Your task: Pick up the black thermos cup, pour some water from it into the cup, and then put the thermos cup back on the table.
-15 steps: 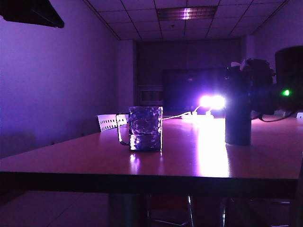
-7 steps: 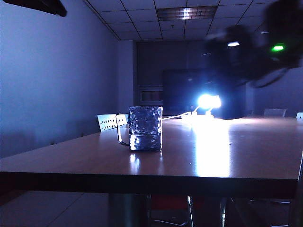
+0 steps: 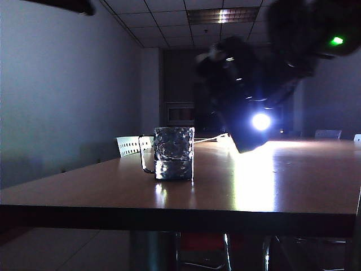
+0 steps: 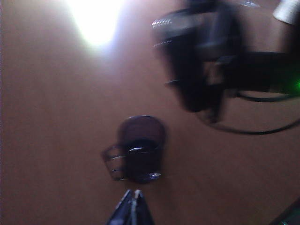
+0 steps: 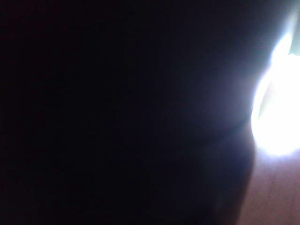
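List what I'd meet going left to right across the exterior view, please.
White chair back behind the table → the cup standing on it → the black thermos cup, tilted in the air, carried by the right tool → bright lamp → the arm's green light.

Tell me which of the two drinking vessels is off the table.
The tall black thermos cup, tilted in the right gripper; the short dimpled glass mug stands on the table.
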### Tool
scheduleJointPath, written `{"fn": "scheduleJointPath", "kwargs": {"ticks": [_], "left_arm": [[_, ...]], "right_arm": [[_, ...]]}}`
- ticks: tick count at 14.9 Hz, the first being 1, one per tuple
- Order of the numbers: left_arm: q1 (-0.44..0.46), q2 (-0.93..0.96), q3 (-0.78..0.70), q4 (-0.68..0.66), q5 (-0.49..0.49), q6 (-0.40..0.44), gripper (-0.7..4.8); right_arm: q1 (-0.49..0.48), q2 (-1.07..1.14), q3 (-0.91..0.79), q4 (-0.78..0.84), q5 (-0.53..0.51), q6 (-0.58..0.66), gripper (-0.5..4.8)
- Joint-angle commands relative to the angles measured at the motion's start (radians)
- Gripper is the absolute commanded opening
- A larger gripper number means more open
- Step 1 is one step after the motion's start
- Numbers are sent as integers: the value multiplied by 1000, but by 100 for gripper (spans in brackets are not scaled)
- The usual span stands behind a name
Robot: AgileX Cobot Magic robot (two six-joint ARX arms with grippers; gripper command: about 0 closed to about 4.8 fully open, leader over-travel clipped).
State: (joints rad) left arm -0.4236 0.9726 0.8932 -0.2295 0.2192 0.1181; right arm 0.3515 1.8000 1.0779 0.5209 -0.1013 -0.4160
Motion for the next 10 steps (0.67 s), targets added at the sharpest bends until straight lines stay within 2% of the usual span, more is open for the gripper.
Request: {"fn": "scheduleJointPath", "kwargs": {"ticks": [1, 4, 6, 10], "left_arm": [[-2, 1, 3, 6, -10, 5, -6], [-2, 2, 3, 6, -10, 5, -6], [-2, 5, 3, 6, -10, 5, -6], [-2, 5, 2, 7, -10, 5, -6]], "right_arm": [[27, -3, 54, 3, 40, -160, 76], [41, 36, 83, -10, 74, -242, 76], [64, 60, 89, -20, 89, -379, 76], [85, 79, 93, -31, 138, -523, 76]]}}
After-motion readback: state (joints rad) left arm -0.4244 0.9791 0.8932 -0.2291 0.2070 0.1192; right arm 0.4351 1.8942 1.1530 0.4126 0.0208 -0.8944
